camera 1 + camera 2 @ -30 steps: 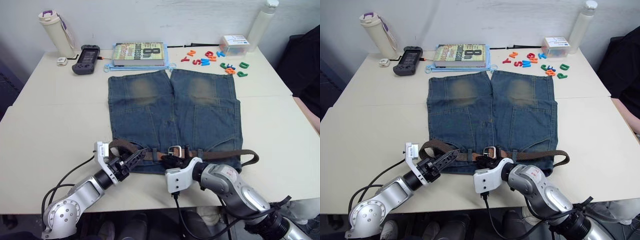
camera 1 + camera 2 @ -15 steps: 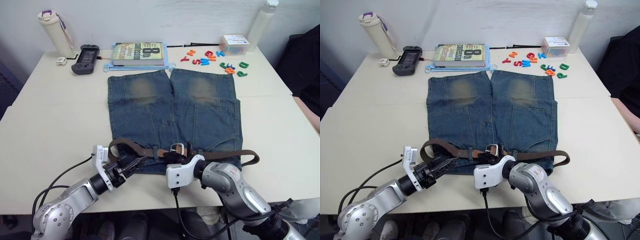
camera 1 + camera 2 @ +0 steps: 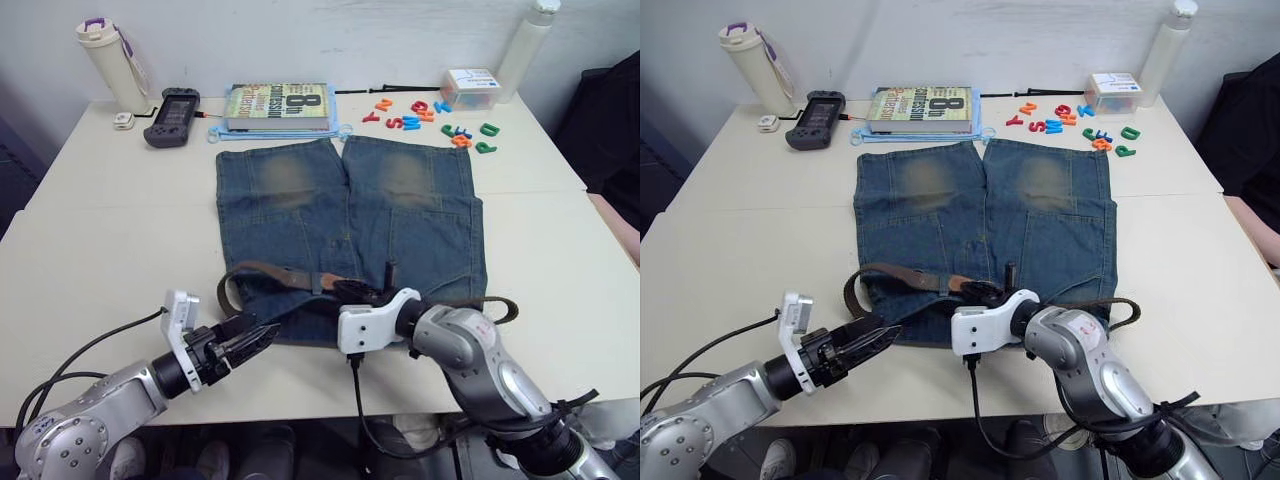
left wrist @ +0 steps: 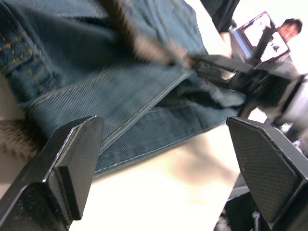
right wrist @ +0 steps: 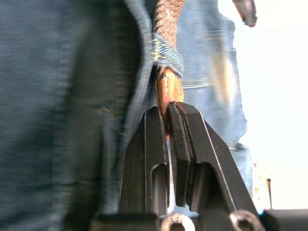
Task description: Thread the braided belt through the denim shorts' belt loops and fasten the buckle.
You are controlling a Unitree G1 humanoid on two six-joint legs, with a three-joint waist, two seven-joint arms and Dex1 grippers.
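Observation:
The denim shorts (image 3: 345, 215) lie flat on the table, waistband towards me. The braided belt (image 3: 275, 273) curves over the left waist and trails off past the right hip (image 3: 505, 312). My right gripper (image 3: 362, 293) sits at the middle of the waistband, shut on the belt's tan leather end (image 5: 168, 89). That end comes out of a belt loop (image 5: 168, 54). The right gripper hides the buckle. My left gripper (image 3: 260, 336) is open at the waistband's near left edge, with denim (image 4: 139, 96) ahead of its fingers (image 4: 72, 159) and nothing held.
At the table's far edge stand a book (image 3: 277, 105), a game controller (image 3: 170, 117), a tumbler (image 3: 110, 65), a white bottle (image 3: 522, 45), a small box (image 3: 468, 88) and several coloured letters (image 3: 425, 115). A person in dark clothing (image 3: 605, 110) is at the right.
My right gripper has moved away from me onto the shorts, dragging the belt and bunching the waistband. The left gripper has drawn back towards me and to the left, off the belt.

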